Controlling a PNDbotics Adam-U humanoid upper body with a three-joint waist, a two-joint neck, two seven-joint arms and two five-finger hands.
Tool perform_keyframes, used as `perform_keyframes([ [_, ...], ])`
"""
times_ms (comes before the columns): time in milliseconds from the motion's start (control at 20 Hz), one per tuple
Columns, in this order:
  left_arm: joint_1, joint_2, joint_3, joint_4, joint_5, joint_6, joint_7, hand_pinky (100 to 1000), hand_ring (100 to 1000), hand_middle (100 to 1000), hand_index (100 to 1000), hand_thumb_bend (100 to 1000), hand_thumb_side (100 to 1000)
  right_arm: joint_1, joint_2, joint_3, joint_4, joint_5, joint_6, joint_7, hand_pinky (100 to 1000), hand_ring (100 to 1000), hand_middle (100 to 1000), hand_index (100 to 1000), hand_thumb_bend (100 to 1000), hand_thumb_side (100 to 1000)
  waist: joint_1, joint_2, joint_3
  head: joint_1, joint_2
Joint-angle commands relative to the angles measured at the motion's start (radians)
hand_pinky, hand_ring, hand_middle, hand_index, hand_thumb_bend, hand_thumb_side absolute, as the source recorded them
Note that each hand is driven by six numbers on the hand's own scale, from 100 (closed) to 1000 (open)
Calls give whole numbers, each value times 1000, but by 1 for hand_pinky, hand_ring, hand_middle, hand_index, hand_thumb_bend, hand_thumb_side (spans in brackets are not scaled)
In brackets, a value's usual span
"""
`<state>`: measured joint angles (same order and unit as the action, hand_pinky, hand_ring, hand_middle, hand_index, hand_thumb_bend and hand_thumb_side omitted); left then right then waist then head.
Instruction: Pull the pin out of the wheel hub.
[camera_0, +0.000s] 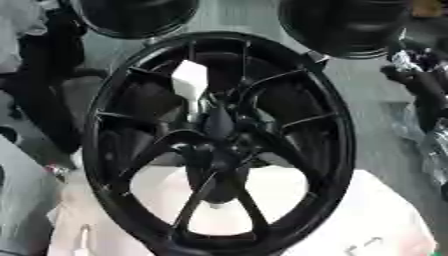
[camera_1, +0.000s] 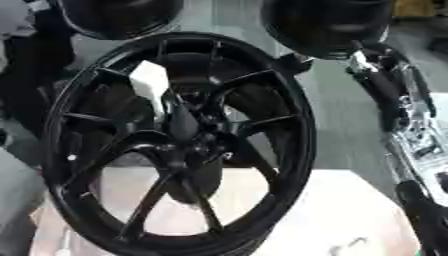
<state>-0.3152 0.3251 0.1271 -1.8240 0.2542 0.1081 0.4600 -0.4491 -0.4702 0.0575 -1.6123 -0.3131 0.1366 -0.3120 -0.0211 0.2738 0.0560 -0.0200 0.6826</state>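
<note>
A black spoked wheel (camera_0: 324, 125) stands upright on a white surface (camera_0: 385, 220), facing me. A white pin (camera_0: 190, 82) with a broad flat head sticks out of the wheel hub (camera_0: 216, 150), leaning up and to the left. My right arm (camera_1: 385, 85), black with silver joints, reaches up the right side, clear of the rim. Its hand (camera_1: 422, 207) shows at the upper right, well away from the pin. Nothing touches the pin. My left hand does not show.
Two more dark round wheels (camera_0: 136, 17) (camera_0: 346, 25) hang behind at the top. A dark mass (camera_0: 39, 95) stands left of the rim, above a grey shape (camera_0: 22, 200) in the lower left corner. Grey floor (camera_0: 376, 115) lies right of the wheel.
</note>
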Motion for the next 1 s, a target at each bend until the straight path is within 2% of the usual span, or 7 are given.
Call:
perform_keyframes([
  [50, -7, 22, 6, -14, 1, -1, -4, 746, 753, 733, 761, 478, 576, -16, -26, 0, -18, -3, 2, 6, 804, 663, 635, 813, 277, 457, 2, -14, 1, -3, -6],
  [300, -12, 30, 5, -14, 0, -1, -6, 745, 754, 737, 762, 475, 576, -16, -29, 1, -25, -5, 4, 7, 804, 664, 636, 813, 273, 458, 2, -14, 0, -5, -5],
  [450, -30, 77, -7, -17, -6, 7, -17, 746, 757, 744, 761, 461, 569, -16, -33, 3, -27, -6, 5, 8, 804, 664, 637, 813, 270, 460, 4, -14, -2, -7, -5],
  [600, -70, 191, -37, -28, -15, 25, -59, 748, 759, 747, 760, 444, 558, -16, -38, 6, -30, -7, 6, 10, 804, 664, 637, 813, 267, 460, 10, -17, -6, -7, -2],
  [850, -155, 460, -130, -54, 0, 81, -194, 758, 768, 757, 770, 440, 547, -10, -47, 11, -31, -5, 10, 13, 804, 665, 637, 813, 265, 464, 22, -21, -14, -9, 1],
  [1000, -194, 596, -171, -83, 12, 112, -273, 766, 771, 760, 776, 451, 543, -8, -53, 12, -30, -2, 11, 15, 804, 665, 637, 813, 262, 465, 28, -23, -17, -8, 3],
])
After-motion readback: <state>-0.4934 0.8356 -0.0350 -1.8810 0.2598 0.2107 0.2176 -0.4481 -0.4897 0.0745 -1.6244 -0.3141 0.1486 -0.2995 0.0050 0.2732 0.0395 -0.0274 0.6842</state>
